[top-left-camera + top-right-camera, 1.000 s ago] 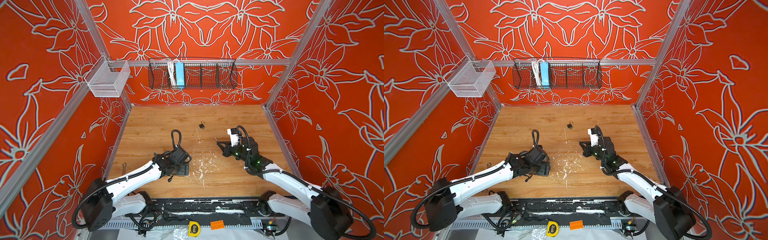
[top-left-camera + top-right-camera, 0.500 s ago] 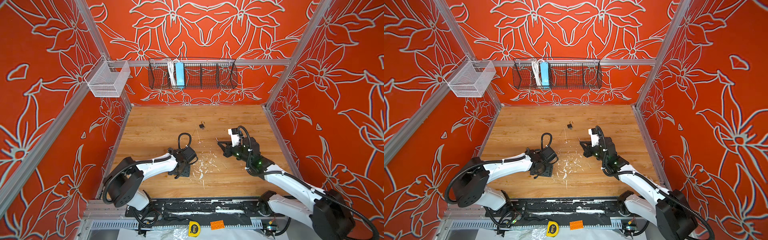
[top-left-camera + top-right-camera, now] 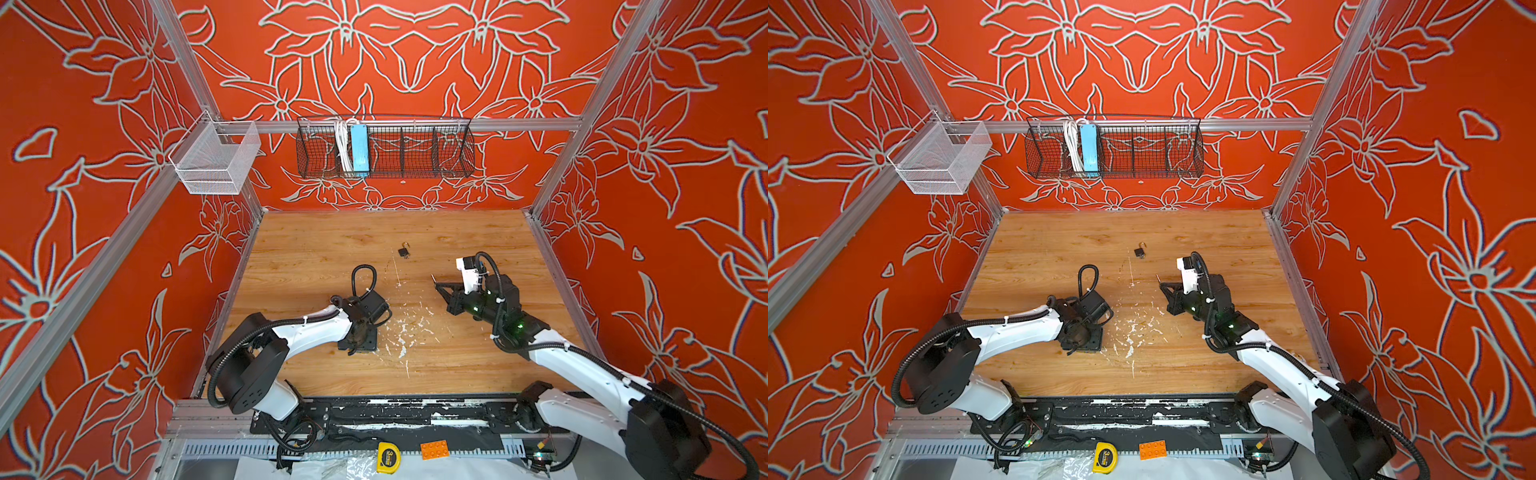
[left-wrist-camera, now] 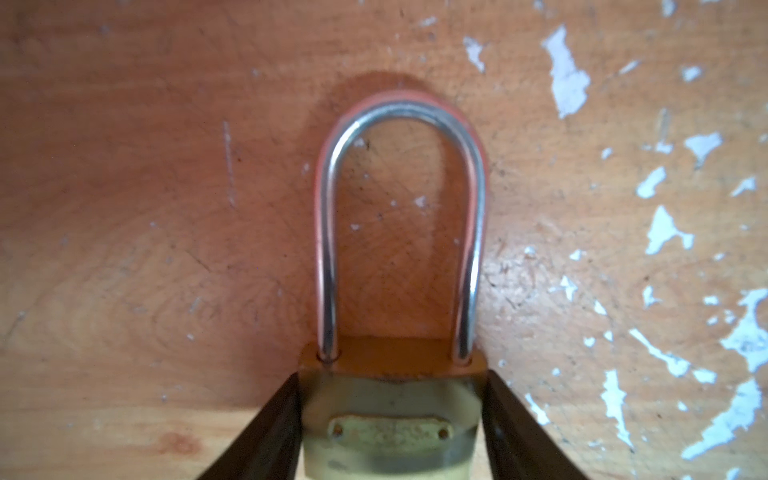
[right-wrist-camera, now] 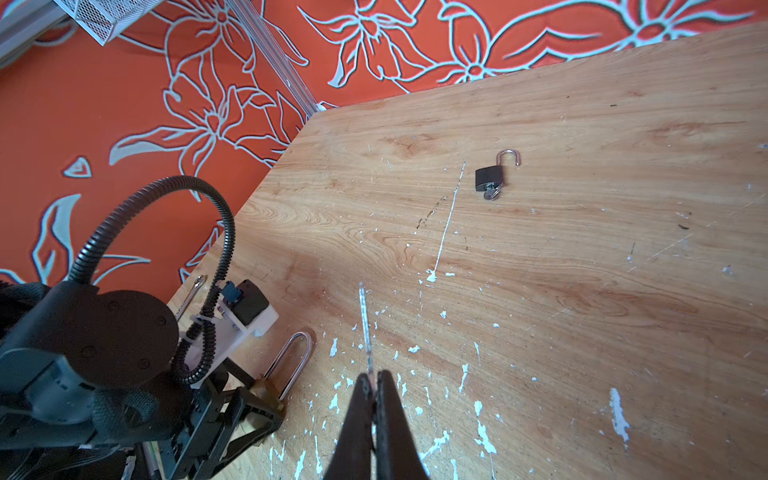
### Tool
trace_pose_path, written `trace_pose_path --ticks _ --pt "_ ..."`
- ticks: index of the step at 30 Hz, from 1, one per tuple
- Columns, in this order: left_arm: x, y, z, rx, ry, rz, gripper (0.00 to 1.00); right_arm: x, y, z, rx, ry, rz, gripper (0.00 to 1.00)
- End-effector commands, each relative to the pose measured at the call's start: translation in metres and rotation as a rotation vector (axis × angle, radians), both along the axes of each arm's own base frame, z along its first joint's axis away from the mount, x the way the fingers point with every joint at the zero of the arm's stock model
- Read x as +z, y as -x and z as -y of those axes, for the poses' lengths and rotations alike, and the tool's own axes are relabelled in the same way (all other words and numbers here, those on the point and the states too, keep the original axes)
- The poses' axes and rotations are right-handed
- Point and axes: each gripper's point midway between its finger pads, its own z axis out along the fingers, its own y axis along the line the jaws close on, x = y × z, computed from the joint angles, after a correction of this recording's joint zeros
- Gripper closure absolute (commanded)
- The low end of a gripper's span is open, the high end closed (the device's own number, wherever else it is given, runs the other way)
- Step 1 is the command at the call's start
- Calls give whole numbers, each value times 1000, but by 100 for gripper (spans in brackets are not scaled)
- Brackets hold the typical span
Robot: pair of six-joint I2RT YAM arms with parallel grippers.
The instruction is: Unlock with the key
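A brass padlock (image 4: 390, 419) with a long steel shackle (image 4: 399, 112) lies flat on the wooden table (image 3: 316, 249). My left gripper (image 4: 390, 382) is closing on its body, one dark finger against each side. The right wrist view shows the same padlock (image 5: 291, 361) sticking out of the left gripper (image 5: 249, 411). In both top views the left gripper (image 3: 359, 340) (image 3: 1084, 338) covers it. My right gripper (image 5: 372, 376) (image 3: 438, 286) is shut on a thin key (image 5: 365, 324), held above the table with its blade pointing forward, apart from the padlock.
A small black padlock (image 3: 404, 251) (image 5: 489, 178) lies further back with its shackle open and a key in it. A black wire basket (image 3: 384, 145) hangs on the rear wall and a white mesh basket (image 3: 216, 160) on the left. White paint flecks (image 3: 401, 332) dot the wood.
My left arm has come down and its fingers are closing onto the brass padlock. The right gripper with the key has hardly moved.
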Motion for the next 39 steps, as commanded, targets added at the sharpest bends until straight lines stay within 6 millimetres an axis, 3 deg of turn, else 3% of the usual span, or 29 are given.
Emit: trace_pose_path --ticks 1,5,9,14,17,20,24,29,34,37,39 --pt "-21 8 -10 17 -15 -43 42 1 -2 1 -7 9 7 100" --pt "-17 2 0 3 21 -37 56 1 -2 4 -14 17 13 100" --pt "6 -22 26 -24 103 28 63 -1 -3 3 -14 23 16 100" --pt "67 -71 63 -63 229 219 63 -3 -3 2 -9 7 46 100" --pt "116 -105 87 -97 325 379 65 0 -1 1 2 -9 83 100" --pt "159 -133 98 -90 420 559 77 -2 -1 4 -8 -8 109 100" --pt "191 -154 95 -48 532 777 99 -7 -4 2 -4 -1 112 100" --pt "192 -148 82 24 663 937 100 -20 -9 -7 24 -22 87 100" --pt "175 -134 57 184 677 892 100 -31 -10 -20 67 5 46 100" --pt "169 -131 41 307 747 950 100 -35 -9 -26 84 19 53 100" --pt "169 -130 41 330 810 977 100 -35 -8 -29 91 21 54 100"
